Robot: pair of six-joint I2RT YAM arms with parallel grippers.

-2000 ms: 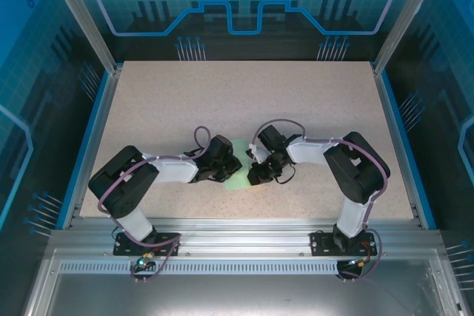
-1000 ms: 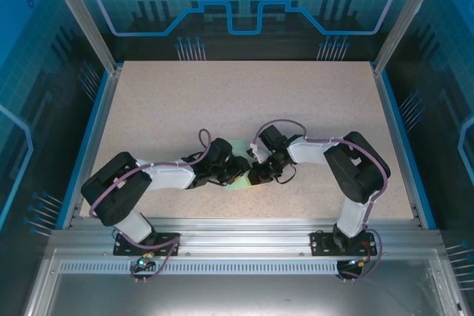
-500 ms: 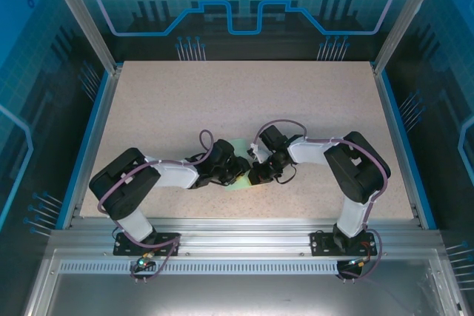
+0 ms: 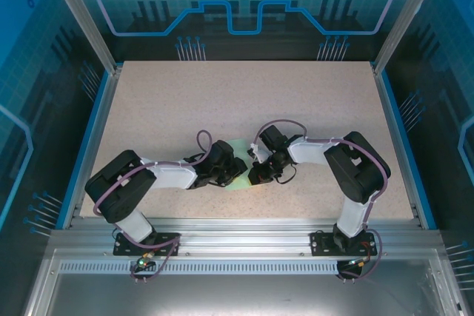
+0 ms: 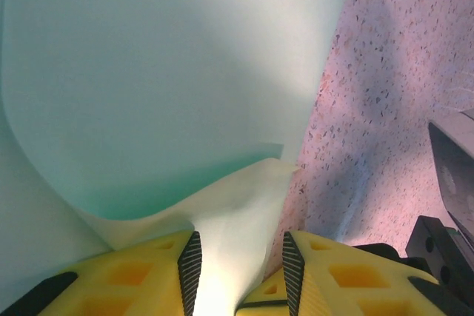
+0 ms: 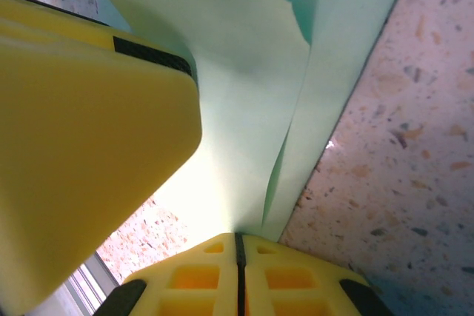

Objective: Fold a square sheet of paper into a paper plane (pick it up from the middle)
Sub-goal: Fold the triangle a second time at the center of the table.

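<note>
The square sheet of paper (image 4: 237, 182) is lying at lower centre of the top view, between the grippers. Judged light, limp and easily creased, it is best gripped at an edge. The right gripper (image 6: 237, 240) is pinching a raised flap. The left gripper (image 5: 237, 257) is standing parted astride another. In the right wrist view, the sheet's edge is running from upper right to bottom centre. Its heading cannot be told.

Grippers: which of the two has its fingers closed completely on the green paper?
The right gripper: its fingers meet with the sheet of paper pinched in the seam. The left gripper has its fingers apart, a paper flap passing between them.
</note>
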